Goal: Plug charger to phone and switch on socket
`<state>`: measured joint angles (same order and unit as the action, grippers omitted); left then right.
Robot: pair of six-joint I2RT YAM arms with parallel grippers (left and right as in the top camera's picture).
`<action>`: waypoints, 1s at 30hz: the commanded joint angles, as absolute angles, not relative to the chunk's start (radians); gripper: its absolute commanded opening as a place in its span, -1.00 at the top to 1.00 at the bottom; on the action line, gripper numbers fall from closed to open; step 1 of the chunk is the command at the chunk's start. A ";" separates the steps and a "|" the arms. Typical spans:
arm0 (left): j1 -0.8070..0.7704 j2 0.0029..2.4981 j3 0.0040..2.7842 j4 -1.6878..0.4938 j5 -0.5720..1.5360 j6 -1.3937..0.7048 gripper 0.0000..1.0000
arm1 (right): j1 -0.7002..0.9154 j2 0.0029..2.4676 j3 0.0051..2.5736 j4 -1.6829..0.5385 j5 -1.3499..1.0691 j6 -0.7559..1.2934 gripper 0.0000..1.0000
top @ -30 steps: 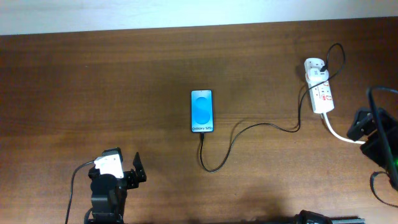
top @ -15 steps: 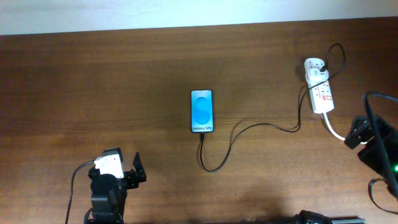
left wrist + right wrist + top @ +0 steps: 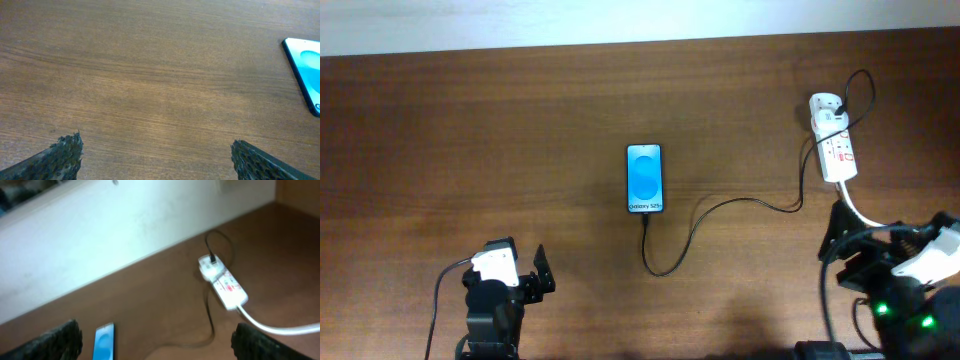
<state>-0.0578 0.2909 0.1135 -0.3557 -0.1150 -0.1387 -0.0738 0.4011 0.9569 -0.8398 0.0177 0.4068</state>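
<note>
The phone (image 3: pixel 645 179) lies face up mid-table with its cyan-blue screen lit; it also shows in the left wrist view (image 3: pixel 306 70) and the right wrist view (image 3: pixel 103 341). The thin black charger cable (image 3: pixel 720 207) runs from the phone's near end, loops, and reaches the white socket strip (image 3: pixel 832 137) at the far right, also seen in the right wrist view (image 3: pixel 224 280). Its tip sits at the phone's bottom edge. My left gripper (image 3: pixel 525 282) is open and empty at the near left. My right gripper (image 3: pixel 855 250) is open and empty, near the strip's white cord.
The strip's thick white cord (image 3: pixel 865 215) trails toward the right arm. A pale wall (image 3: pixel 100 235) borders the table's far edge. The wooden tabletop (image 3: pixel 470 150) stretches bare to the left of the phone.
My right arm has swung from the right edge inward and toward the near side, closer to the socket strip. Phone, cable, strip and left arm have not moved.
</note>
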 commanded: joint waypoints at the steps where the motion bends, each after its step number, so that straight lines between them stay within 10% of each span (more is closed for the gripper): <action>1: -0.056 0.287 0.110 -0.358 -0.109 -0.144 -0.99 | -0.065 0.250 0.745 -0.640 -0.044 0.396 -0.97; 10: -0.056 0.287 0.110 -0.358 -0.109 -0.144 -0.99 | -0.065 0.053 0.284 -0.096 -0.102 0.397 -0.97; 30: -0.056 0.287 0.110 -0.358 -0.109 -0.144 -0.99 | -0.065 0.003 0.006 -0.004 0.016 0.396 -0.97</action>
<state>-0.0578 0.2909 0.1135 -0.3565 -0.1150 -0.1387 -0.0719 0.0154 0.0338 0.0170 -0.0109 0.4068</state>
